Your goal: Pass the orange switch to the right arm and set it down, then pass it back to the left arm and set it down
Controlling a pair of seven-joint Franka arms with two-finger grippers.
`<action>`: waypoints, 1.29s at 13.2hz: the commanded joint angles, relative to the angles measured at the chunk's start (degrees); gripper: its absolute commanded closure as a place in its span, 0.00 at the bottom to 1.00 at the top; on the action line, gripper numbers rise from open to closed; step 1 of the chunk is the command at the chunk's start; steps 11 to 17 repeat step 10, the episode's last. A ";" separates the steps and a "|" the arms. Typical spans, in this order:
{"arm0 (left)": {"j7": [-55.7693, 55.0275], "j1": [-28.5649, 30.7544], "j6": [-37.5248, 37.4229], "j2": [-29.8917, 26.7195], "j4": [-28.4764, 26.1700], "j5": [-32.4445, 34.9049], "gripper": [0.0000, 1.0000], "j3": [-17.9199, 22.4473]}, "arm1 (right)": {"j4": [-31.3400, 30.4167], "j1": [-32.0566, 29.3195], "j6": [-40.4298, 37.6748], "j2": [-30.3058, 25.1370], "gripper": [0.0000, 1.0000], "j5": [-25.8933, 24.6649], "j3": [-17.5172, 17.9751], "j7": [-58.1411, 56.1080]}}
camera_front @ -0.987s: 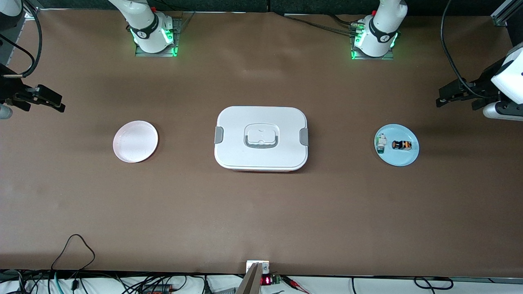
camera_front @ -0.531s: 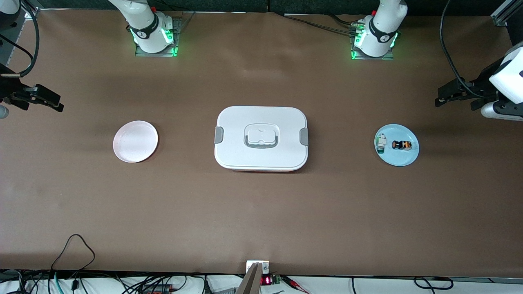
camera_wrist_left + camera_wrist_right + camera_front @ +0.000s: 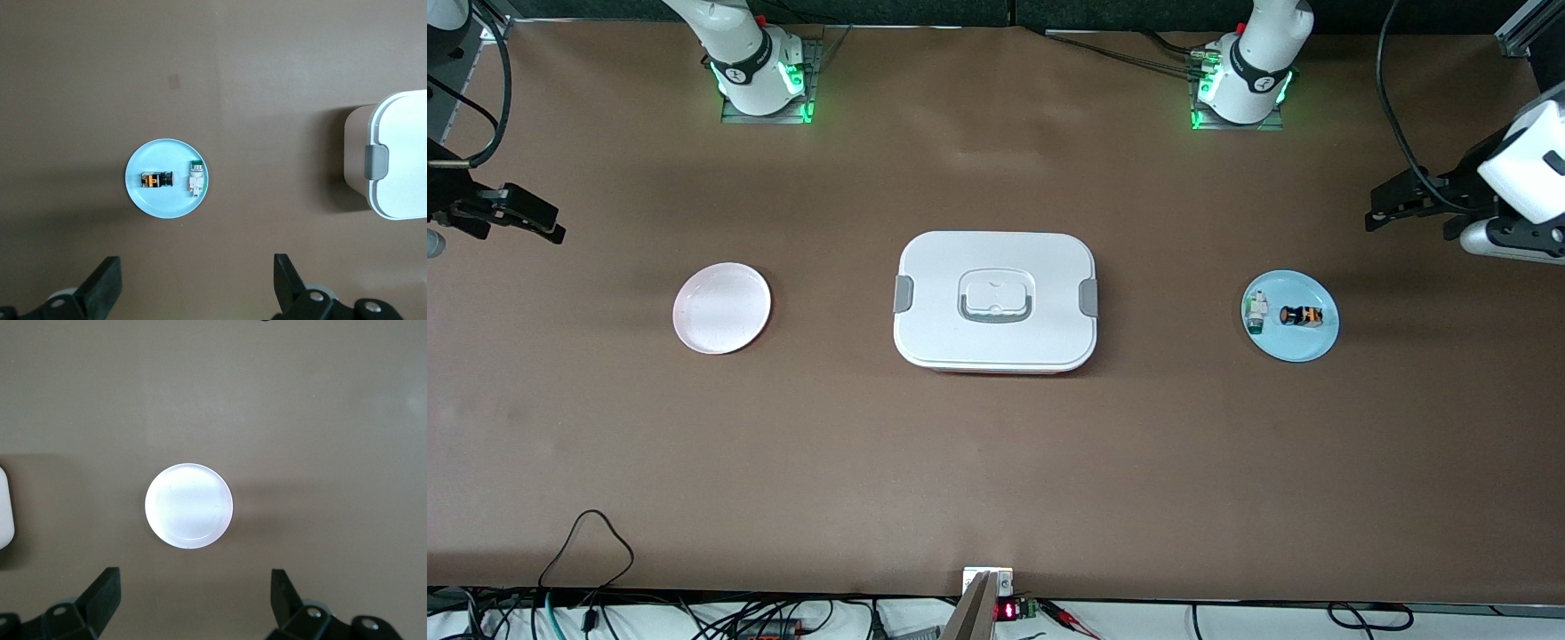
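Note:
The orange switch (image 3: pixel 1301 316) lies on a light blue plate (image 3: pixel 1294 347) toward the left arm's end of the table, beside a small white part with a green tip (image 3: pixel 1256 313). The left wrist view shows the orange switch (image 3: pixel 155 179) on that blue plate (image 3: pixel 167 201). The white box (image 3: pixel 996 300) stands mid-table. My left gripper (image 3: pixel 1409 227) hangs open above the table's end past the blue plate, and my left gripper (image 3: pixel 197 267) holds nothing. Over the other end my right gripper (image 3: pixel 520 236) is open and empty, and my right gripper (image 3: pixel 193 580) looks down on a pale pink plate (image 3: pixel 189 505).
The pale pink plate (image 3: pixel 721 308) lies toward the right arm's end, about level with the box. An edge of the box (image 3: pixel 400 160) shows in the left wrist view. Cables trail along the table's near edge (image 3: pixel 587 542).
The left gripper has drifted slightly toward the table's middle. The right gripper has barely shifted. Nothing on the table has moved.

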 commanded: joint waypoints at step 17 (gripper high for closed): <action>3.79 0.24 -0.38 -0.31 -0.02 2.88 0.00 0.58 | 0.93 -0.61 -1.51 0.14 0.00 -0.01 0.62 0.52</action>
